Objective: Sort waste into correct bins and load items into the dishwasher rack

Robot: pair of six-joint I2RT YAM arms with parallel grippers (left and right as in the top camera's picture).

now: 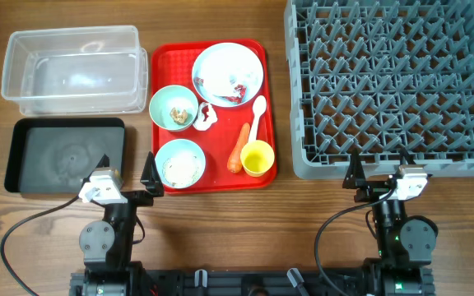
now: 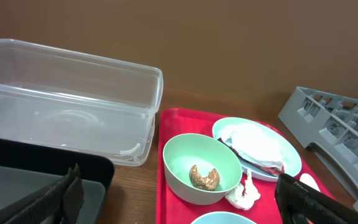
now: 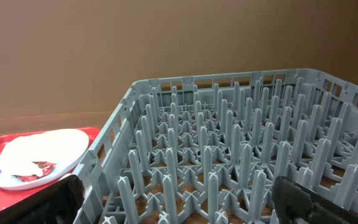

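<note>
A red serving tray [image 1: 159,177] holds a pale blue plate [image 1: 220,62] with white tissue and a red wrapper [image 1: 235,92] on it. It also holds a bowl [image 1: 164,99] with a brown scrap [image 1: 179,115], a bowl of rice [image 1: 180,163], crumpled tissue [image 1: 206,117], an orange carrot [image 1: 239,148], a yellow cup [image 1: 257,158] and a white spoon [image 1: 257,113]. The clear tub [image 1: 72,70] and black tray [image 1: 64,152] lie left. The grey rack [image 1: 393,82] stands right. My left gripper [image 1: 127,168] is open and empty between the black tray and the red tray. My right gripper [image 1: 381,174] is open and empty at the rack's front edge.
The wooden table [image 1: 319,214] shows bare in front of the red tray and the rack. In the left wrist view the scrap bowl [image 2: 179,155] sits just ahead, the clear tub [image 2: 67,99] behind left. The right wrist view looks over the rack's pegs [image 3: 229,143].
</note>
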